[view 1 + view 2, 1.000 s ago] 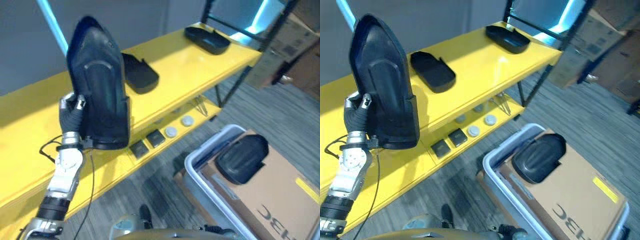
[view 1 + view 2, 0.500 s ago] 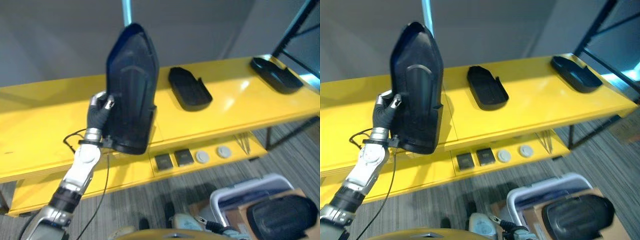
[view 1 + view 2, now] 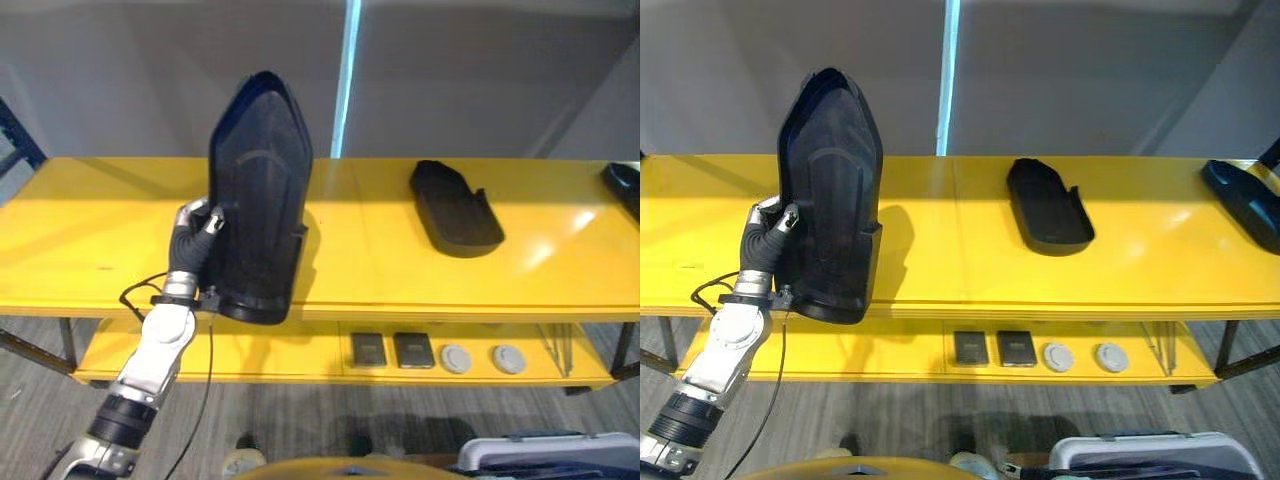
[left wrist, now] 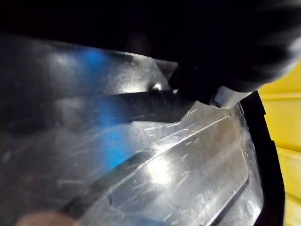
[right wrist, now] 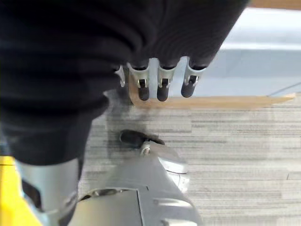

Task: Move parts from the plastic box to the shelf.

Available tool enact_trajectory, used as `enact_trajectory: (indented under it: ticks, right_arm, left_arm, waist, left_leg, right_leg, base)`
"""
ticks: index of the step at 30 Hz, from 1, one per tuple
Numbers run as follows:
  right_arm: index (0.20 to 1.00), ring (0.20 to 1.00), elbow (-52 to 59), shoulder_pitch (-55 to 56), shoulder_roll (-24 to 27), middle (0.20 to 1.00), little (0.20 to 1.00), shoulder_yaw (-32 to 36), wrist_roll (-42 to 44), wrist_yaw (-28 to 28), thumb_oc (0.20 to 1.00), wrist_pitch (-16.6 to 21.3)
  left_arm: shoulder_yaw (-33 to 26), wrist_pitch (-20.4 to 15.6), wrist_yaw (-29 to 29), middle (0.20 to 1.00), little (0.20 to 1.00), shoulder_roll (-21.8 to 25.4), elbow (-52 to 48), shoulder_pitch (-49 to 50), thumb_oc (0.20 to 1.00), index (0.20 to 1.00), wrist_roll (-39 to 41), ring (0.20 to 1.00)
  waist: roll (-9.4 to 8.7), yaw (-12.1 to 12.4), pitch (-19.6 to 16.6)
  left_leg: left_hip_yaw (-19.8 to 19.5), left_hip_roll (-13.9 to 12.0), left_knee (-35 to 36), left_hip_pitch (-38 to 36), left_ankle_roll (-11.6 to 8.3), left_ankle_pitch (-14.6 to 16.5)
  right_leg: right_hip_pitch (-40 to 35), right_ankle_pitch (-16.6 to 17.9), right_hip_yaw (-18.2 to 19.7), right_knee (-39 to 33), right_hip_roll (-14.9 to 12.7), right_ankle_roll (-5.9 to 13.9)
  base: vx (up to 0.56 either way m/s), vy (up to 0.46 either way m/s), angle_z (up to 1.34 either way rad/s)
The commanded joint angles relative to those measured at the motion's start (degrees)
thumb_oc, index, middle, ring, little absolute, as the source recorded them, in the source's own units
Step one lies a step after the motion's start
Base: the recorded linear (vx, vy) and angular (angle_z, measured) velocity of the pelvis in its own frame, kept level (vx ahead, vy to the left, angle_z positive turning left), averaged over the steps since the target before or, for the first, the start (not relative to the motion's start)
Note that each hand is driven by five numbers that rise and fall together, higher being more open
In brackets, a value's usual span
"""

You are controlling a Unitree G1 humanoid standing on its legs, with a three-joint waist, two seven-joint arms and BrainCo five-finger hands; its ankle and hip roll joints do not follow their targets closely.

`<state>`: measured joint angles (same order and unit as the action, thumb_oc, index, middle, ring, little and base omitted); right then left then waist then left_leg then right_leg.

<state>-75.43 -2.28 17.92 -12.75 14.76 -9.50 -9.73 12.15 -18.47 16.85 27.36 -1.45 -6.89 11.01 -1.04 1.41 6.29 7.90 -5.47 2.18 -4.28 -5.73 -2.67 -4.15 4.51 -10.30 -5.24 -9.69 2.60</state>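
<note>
My left hand (image 3: 190, 238) is shut on a large black pointed plastic part (image 3: 258, 200), held upright with its tip up. The part's wide base hangs at the front edge of the yellow shelf (image 3: 90, 240); I cannot tell whether it touches. In the left wrist view the part's glossy inner face (image 4: 164, 165) lies right under my thumb (image 4: 228, 96). A second black part (image 3: 1048, 207) lies flat on the shelf to the right. The grey plastic box (image 3: 1140, 448) shows its rim at the bottom right. My right hand (image 5: 162, 82) hangs over the floor with relaxed fingers, holding nothing.
A third black part (image 3: 1245, 205) lies at the shelf's right end. On the lower shelf sit two dark square pieces (image 3: 370, 350) and two round grey discs (image 3: 456, 358). Free shelf surface lies left of the held part and between the two nearer parts.
The camera has swung left and now faces the shelf squarely, so the box has slid to the lower right corner. The part stays upright in my left hand.
</note>
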Motion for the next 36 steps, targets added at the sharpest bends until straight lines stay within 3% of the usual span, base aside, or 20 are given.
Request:
enact_trajectory:
  ticks: [1, 3, 5, 7, 8, 11, 16, 20, 25, 36]
  right_arm:
    - [1.0, 1.0, -4.7, -2.6, -0.2, 1.0, 1.0, 3.3, 4.0, 2.7, 1.0, -1.4]
    - [1.0, 1.0, -3.3, -3.2, -2.0, 1.0, 1.0, 2.5, 1.3, 2.1, 1.0, -0.4]
    - [1.0, 1.0, -1.6, -3.9, -2.9, 1.0, 1.0, 1.1, 2.7, 3.8, 1.0, -0.1]
    - [1.0, 1.0, -0.7, -3.7, -2.9, 1.0, 1.0, 0.3, 2.3, 3.4, 1.0, -0.3]
    - [1.0, 1.0, -0.5, -2.7, -2.6, 1.0, 1.0, 0.1, 2.1, 3.6, 1.0, 0.4]
    - [1.0, 1.0, -0.6, 0.1, -2.6, 1.0, 1.0, -1.7, -1.2, 0.7, 1.0, 0.7]
    - [1.0, 1.0, 0.4, 2.0, -1.6, 1.0, 1.0, -2.6, 1.2, 2.0, 1.0, -1.3]
    - [1.0, 1.0, 0.3, 1.7, -0.6, 1.0, 1.0, -3.1, -2.9, -0.1, 1.0, -0.2]
    - [1.0, 1.0, 2.3, 0.1, 0.2, 1.0, 1.0, -4.8, -1.1, -0.9, 1.0, 0.5]
    - [1.0, 1.0, 4.8, -4.5, 1.3, 1.0, 1.0, -8.2, 4.6, -1.3, 1.0, 0.7]
  left_arm:
    - [-2.2, -0.7, 1.3, 0.2, 0.2, 2.8, -2.5, -3.4, 0.2, 0.2, -1.3, 0.2]
    - [-1.4, 1.2, -0.2, 0.2, 0.2, 3.9, -1.4, -4.1, 0.2, 0.2, 0.1, 0.2]
    - [-0.9, 2.4, -0.2, 0.2, 0.2, 4.5, 0.8, -3.8, 0.2, 0.2, 1.7, 0.2]
    - [0.1, 2.1, 0.5, 0.2, 0.2, 4.2, 2.8, -4.3, 0.2, 0.2, 3.4, 0.2]
    - [1.2, 1.8, 1.2, 0.2, 0.2, 3.0, 4.4, -4.9, 0.2, 0.2, 4.0, 0.2]
    - [1.6, 4.6, 4.9, 0.2, 0.2, 0.3, 8.8, -7.7, 0.2, 0.2, 6.4, 0.2]
    - [1.3, 6.0, 8.6, 0.2, 0.2, -1.4, 13.1, -11.8, 0.2, 0.2, 6.1, 0.2]
    - [2.2, 7.0, 10.9, 0.2, 0.2, -2.3, 17.3, -17.3, 0.2, 0.2, 7.0, 0.2]
    - [3.0, 8.9, 11.9, 0.2, 0.2, -1.9, 24.1, -23.5, 0.2, 0.2, 8.1, 0.2]
    - [5.3, 17.3, 15.5, 0.2, 0.2, 2.5, 35.0, -34.8, 0.2, 0.2, 9.6, 0.2]
  waist:
    - [2.47, 0.0, -2.2]
    - [2.33, 0.5, -1.6]
    - [2.26, 0.7, -0.9]
    - [2.23, -0.7, -0.6]
    - [2.07, -2.1, -0.6]
    - [1.47, -3.3, -1.2]
    - [1.56, -5.0, -0.3]
    - [2.5, -7.1, 1.8]
    - [3.38, -9.0, 4.2]
    - [3.84, -10.5, 10.4]
  left_leg:
    - [-4.4, 0.1, 0.1, 1.4, 2.23, 1.3]
    - [-4.5, 1.7, 0.2, 0.6, 4.1, 2.3]
    - [-2.7, 1.8, 0.6, -0.1, 4.97, 2.6]
    - [-3.3, 2.1, 1.3, -0.4, 5.21, 2.6]
    - [-5.4, 2.9, 1.5, -0.1, 5.43, 2.8]
    - [-4.8, 3.2, 1.5, 1.3, 4.94, 2.5]
    - [-3.1, 3.1, 1.7, 3.3, 4.51, 1.8]
    - [-1.8, 3.6, 2.4, 5.7, 4.4, 0.9]
    - [-1.4, 3.8, 2.8, 7.7, 4.2, 0.0]
    - [-2.0, 2.9, 2.3, 11.7, 3.11, -1.2]
  right_leg:
    - [-0.3, -6.3, -1.6, 10.0, 0.7, 3.13]
    - [1.7, -3.6, -2.2, 13.8, -2.9, 5.58]
    - [4.5, -0.4, -2.9, 17.7, -4.5, 6.6]
    - [5.6, -1.4, -0.6, 15.6, -0.8, 6.35]
    - [5.5, -2.1, 2.8, 11.8, 2.0, 5.33]
    - [3.4, -1.5, 4.6, 5.6, 3.6, 4.21]
    - [4.3, -0.7, 5.4, 3.4, 4.3, 3.8]
    - [7.1, 0.6, 6.9, 1.9, 5.0, 3.73]
    - [9.6, 1.4, 8.6, 1.4, 5.4, 3.7]
    - [14.2, 1.9, 9.9, 1.5, 5.0, 3.26]
  base:
    - [0.13, 0.364, 0.16]
    - [0.12, 0.293, 0.0]
    - [0.05, 0.126, -0.35]
    - [0.04, 0.002, -0.59]
    - [0.08, -0.058, -0.44]
    - [0.12, -0.129, 0.26]
    - [0.0, -0.081, -0.06]
    - [-0.1, -0.013, -0.05]
    - [-0.06, 0.008, -0.09]
    - [-0.07, 0.003, -0.13]
